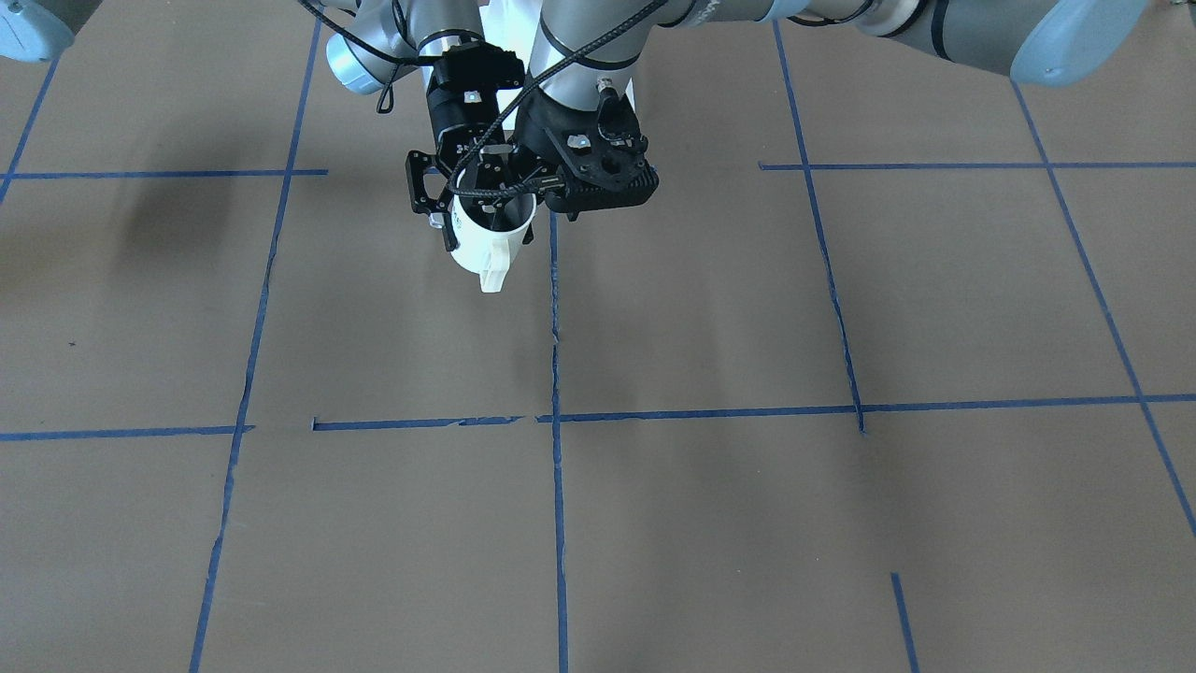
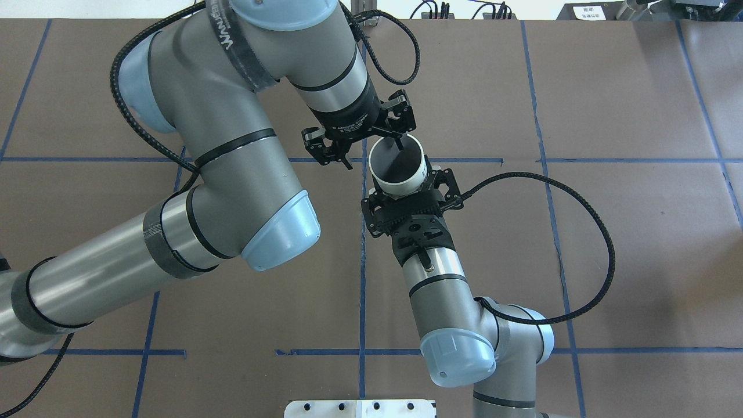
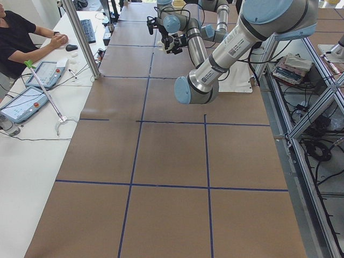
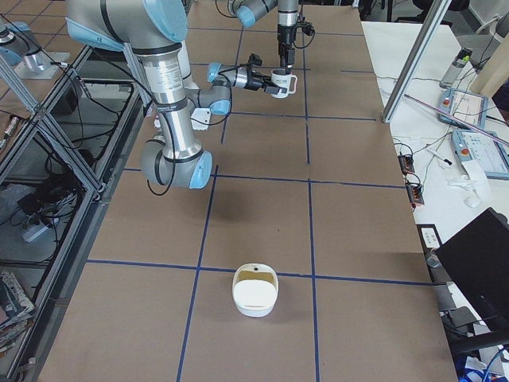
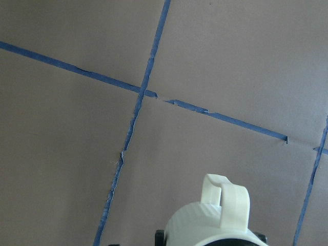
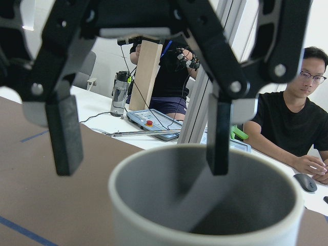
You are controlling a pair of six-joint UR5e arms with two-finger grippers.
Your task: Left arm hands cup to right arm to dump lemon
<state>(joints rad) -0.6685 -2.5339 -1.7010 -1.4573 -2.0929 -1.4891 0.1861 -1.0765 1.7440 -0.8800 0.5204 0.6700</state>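
Two robot arms are counted, the left arm (image 2: 232, 174) and the right arm (image 2: 441, 278). Two grippers are counted, one per arm: the left gripper (image 2: 373, 152) and the right gripper (image 2: 408, 190). One cup (image 2: 400, 183) is seen. One table (image 4: 262, 223) and one white container (image 4: 254, 296) are counted. Two people are seen, a man in glasses (image 6: 302, 123) and a person in black (image 6: 171, 77). Two pendants, a nearer pendant (image 3: 21, 105) and a farther pendant (image 3: 45, 72), one keyboard (image 3: 87, 30) and one mouse (image 3: 71, 47) are counted.
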